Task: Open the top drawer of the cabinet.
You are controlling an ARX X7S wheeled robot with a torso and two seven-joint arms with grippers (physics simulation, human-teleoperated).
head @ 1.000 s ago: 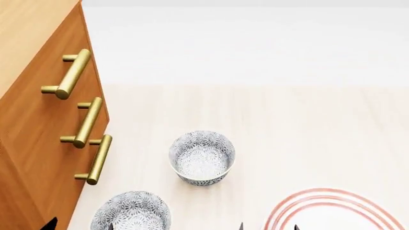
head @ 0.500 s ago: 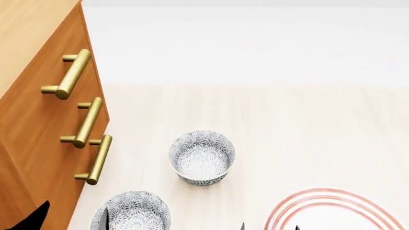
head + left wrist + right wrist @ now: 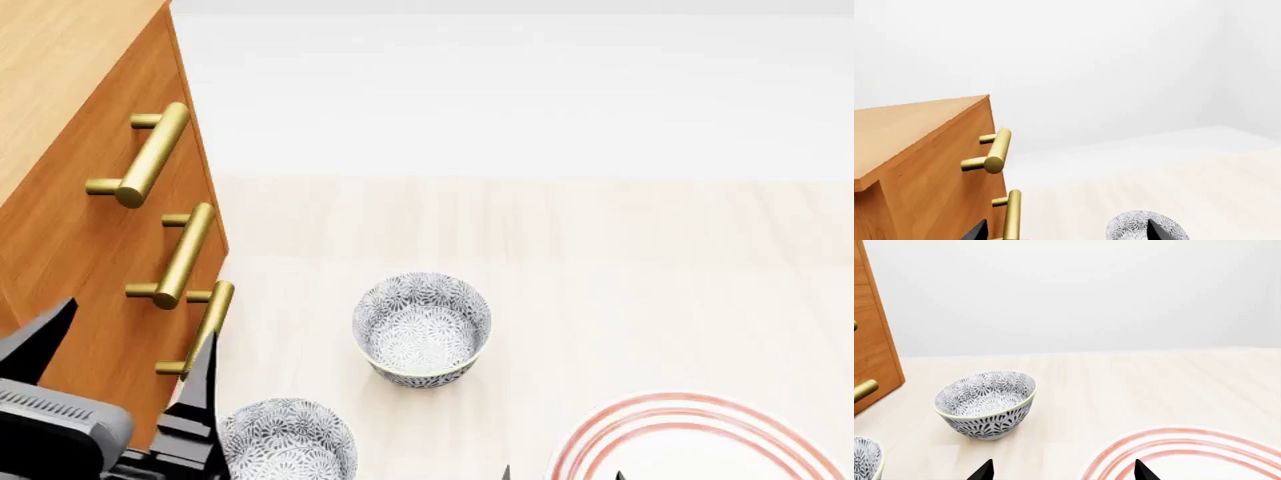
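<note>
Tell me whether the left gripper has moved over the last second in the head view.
Yes. The left gripper has risen from the frame's bottom edge, its black fingers now overlapping the orange-brown wooden cabinet near the lowest brass handle.

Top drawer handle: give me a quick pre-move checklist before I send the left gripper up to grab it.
1. The top drawer is shut, flush with the cabinet front: ok, nothing opened yet.
2. Top handle unobstructed and visible in head and left wrist views: ok.
3. Left gripper open, fingers spread: ok.
4. Left gripper aligned with the top handle: not ok, it sits low by the bottom handle.
5. Near bowl beside the left gripper: cannot tell whether there is a gap.
6. Right gripper clear of the cabinet, open, over the tabletop near the red-ringed plate: ok.
</note>
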